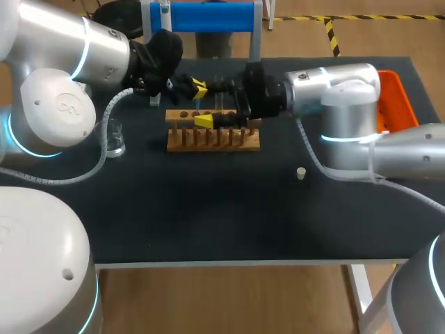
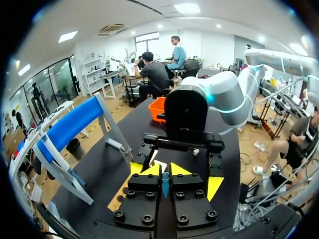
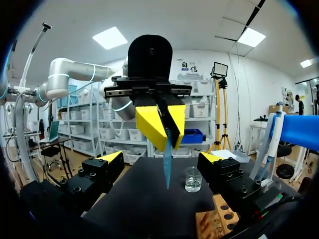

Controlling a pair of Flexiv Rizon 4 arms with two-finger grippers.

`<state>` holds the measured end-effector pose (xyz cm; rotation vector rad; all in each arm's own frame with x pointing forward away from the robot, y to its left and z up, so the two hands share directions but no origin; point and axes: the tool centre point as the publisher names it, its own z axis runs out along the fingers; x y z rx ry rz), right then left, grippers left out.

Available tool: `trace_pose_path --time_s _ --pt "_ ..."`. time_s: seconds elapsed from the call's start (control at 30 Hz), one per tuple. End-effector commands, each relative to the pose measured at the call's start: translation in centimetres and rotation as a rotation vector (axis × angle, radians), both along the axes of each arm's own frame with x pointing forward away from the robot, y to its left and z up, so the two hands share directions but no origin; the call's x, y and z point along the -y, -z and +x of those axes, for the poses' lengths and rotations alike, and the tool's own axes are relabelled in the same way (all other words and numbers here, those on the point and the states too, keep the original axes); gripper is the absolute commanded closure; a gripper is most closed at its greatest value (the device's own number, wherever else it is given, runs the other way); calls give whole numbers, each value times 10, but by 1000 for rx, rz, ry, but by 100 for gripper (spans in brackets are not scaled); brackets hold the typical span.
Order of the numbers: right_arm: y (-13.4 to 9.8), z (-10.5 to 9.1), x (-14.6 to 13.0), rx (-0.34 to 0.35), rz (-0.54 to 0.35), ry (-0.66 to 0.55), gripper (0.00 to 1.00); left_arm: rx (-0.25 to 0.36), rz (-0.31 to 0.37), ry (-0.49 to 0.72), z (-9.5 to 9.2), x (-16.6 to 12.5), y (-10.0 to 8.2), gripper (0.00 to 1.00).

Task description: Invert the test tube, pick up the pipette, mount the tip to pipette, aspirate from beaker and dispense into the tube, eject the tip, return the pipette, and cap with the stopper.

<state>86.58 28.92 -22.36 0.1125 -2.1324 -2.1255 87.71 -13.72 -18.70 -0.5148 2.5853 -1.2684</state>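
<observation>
Above the rack [image 1: 212, 139], the left claw [image 2: 165, 172] is pinched tight on the blue tube [image 3: 167, 159]. The tube hangs from its tips, clear of the worktop [image 1: 208, 223]. Facing it, the right claw [image 3: 160, 162] has its fingers spread wide, one on each side of the tube, gripping nothing. This looks like the hand-over for inverting. I judge the right claw should close squarely on the tube's free lower part, below the left tips, and hold firm before the left lets go, or the tube may slip or tilt. The beaker [image 1: 115, 139] and stopper [image 1: 301, 172] stand well apart on the worktop. No label or writing can be read on the tube, rack or beaker.
</observation>
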Motion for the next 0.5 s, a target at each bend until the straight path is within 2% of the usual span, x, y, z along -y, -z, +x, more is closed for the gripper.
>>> trace_pose_path --time_s 0.03,0.17,0.23,0.27,0.33,0.37,0.4,0.5 --pt "0 1 -4 -1 6 1 0 -4 4 1 0 0 -1 100" --pt "-1 1 -5 -4 11 3 4 -4 4 1 0 0 -1 100" --pt "-1 0 -6 -5 14 3 9 -4 4 1 0 0 -1 100" --pt "-1 0 -6 -5 15 3 13 -4 4 1 0 0 -1 100" --pt "-1 0 -6 -5 17 1 32 -4 4 1 0 0 -1 100" --pt "-1 0 -6 -6 18 1 37 -4 4 1 0 0 -1 100" --pt "-1 0 -6 -6 18 0 46 -4 4 1 0 0 -1 100" --pt "-2 -1 -6 -5 20 0 55 -4 4 1 0 0 -1 100"
